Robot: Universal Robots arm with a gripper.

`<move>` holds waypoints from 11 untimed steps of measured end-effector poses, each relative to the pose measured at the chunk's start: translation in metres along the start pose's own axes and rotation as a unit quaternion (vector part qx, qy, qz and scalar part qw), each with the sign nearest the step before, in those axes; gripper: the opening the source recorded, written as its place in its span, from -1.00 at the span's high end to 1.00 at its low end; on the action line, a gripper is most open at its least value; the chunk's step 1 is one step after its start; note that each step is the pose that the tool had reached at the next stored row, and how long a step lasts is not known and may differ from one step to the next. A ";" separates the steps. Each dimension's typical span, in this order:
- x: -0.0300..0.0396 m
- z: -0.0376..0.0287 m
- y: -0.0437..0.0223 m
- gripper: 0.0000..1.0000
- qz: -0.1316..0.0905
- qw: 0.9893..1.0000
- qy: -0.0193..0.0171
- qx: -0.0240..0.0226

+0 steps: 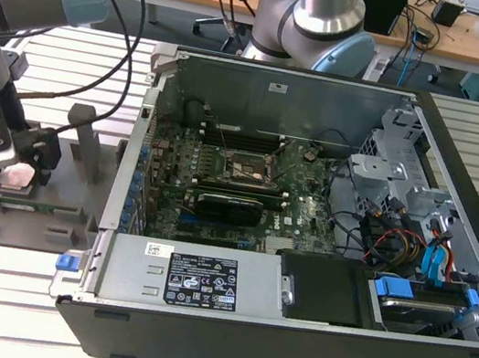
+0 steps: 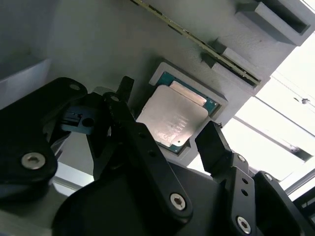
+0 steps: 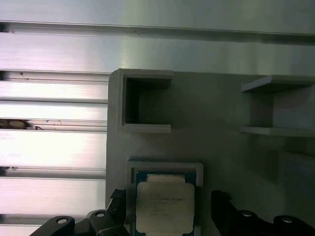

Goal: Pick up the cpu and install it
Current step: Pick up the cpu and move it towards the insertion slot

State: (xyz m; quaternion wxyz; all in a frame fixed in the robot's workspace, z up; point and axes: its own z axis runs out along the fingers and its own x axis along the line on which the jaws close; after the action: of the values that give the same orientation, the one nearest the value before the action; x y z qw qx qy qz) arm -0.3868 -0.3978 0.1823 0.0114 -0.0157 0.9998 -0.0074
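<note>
Two fingers (image 2: 211,140) of the gripper (image 2: 168,110) stand apart on either side of the cpu (image 3: 165,206), which lies flat in its grey holder (image 3: 221,108). Likely risk: an off-centre closure could tilt the cpu or jam it against the holder's rim.

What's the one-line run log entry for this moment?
phase: pre-grasp | cpu: seated in grey holder tray | gripper: open, straddling cpu | install: not yet done

Bright even room light, blown-out glare on alu table slats (image 3: 54,147) in both wrist views, soft sheen on cpu (image 2: 173,119)
</note>
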 end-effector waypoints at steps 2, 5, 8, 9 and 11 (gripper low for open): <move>0.0000 0.0008 0.0000 -0.57 0.000 1.000 0.000 0.000; 0.0000 0.0017 0.0000 -0.57 0.000 1.000 0.000 0.000; 0.0001 0.0028 0.0000 -0.57 0.000 1.000 0.000 0.000; 0.0001 0.0030 0.0000 -0.57 0.000 1.000 0.000 0.000; 0.0001 0.0040 0.0001 -0.57 0.000 1.000 0.000 0.000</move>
State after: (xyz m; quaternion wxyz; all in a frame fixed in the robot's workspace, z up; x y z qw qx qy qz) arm -0.3868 -0.3978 0.1783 0.0114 -0.0158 0.9998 -0.0074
